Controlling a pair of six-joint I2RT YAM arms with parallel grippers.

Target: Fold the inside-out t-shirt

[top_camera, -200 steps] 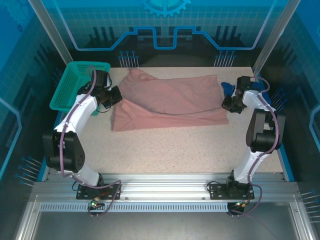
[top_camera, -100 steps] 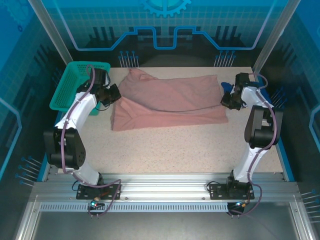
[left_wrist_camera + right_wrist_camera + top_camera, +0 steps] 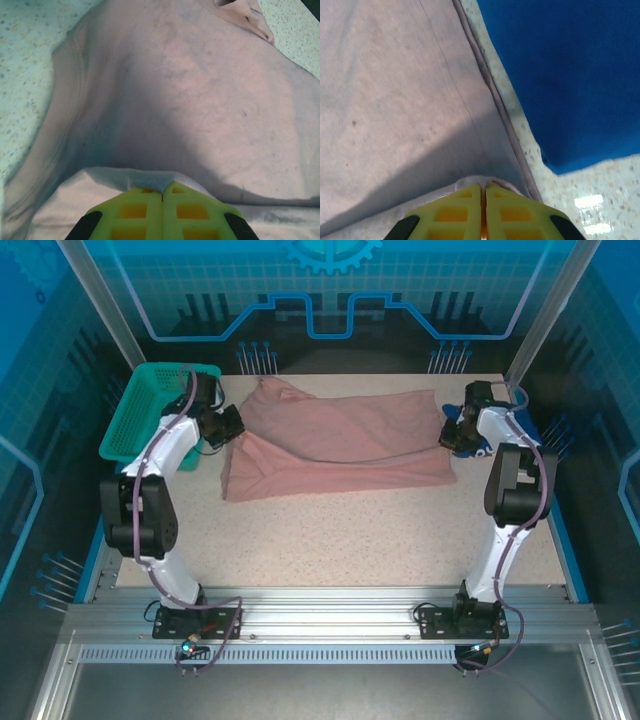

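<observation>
Left pincer (image 3: pixel 162 187) is closed tight and right pincer (image 3: pixel 483 187) is starting to open on a pinch of the one inside-out t-shirt (image 3: pixel 340 445), which lies spread across the far half of the bench (image 3: pixel 350 530), between them. One dark blue cloth (image 3: pixel 560 75) lies just right of its right edge; one green basket (image 3: pixel 140 410) sits at the far left corner

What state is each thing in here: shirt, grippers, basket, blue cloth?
t-shirt: lying on the table, partly folded, one layer over another.
left gripper: shut on the t-shirt's left end.
right gripper: starting to open on the t-shirt's right edge.
green basket: upright at the table's far left corner.
blue cloth: lying beside the t-shirt's right edge.
</observation>
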